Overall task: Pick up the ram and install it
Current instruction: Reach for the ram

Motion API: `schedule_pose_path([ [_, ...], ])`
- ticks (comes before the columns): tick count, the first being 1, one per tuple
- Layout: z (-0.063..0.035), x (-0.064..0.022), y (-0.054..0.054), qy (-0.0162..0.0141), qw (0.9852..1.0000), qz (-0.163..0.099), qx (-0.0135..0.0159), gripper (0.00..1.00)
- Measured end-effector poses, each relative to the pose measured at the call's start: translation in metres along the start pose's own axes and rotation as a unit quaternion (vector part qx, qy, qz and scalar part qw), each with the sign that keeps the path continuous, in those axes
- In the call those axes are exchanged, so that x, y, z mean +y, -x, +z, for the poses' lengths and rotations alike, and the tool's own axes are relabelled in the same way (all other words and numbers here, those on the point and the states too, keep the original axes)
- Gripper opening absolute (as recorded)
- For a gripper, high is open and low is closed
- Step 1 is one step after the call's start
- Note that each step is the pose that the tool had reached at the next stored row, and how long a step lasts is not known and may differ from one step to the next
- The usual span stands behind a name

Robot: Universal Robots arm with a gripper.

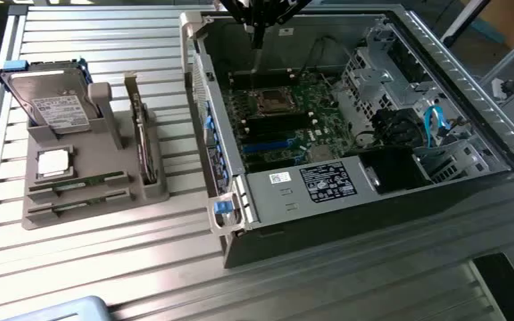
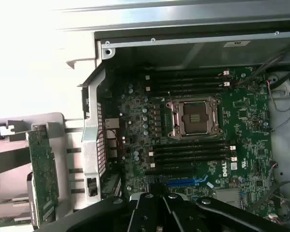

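The pincer (image 1: 257,44), pressed together and carrying nothing visible, is hanging at the upper middle of the exterior view, over the open computer case (image 1: 205,100) and its empty memory slots (image 2: 190,150). The ram (image 1: 83,182) is standing on edge in the grey holder (image 1: 105,110) at middle left, well apart, probably for easy taking. A hard drive (image 1: 51,103) and an expansion card (image 1: 137,127) are standing near it.

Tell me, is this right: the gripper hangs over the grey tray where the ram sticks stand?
No. The gripper hangs over the open computer case, not the grey tray; the ram sticks do stand in that tray. The exterior view shows this.
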State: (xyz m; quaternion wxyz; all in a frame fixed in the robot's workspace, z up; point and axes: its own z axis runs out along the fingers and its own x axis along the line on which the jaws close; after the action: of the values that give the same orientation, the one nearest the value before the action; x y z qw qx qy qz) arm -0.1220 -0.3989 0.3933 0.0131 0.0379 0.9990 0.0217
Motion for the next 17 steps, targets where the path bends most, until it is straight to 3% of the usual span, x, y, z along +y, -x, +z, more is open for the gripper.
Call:
schedule_pose_path([
  [17,-0.0001,-0.0003,-0.0039,0.0000,1.0000,0.000,0.0000,0.11],
])
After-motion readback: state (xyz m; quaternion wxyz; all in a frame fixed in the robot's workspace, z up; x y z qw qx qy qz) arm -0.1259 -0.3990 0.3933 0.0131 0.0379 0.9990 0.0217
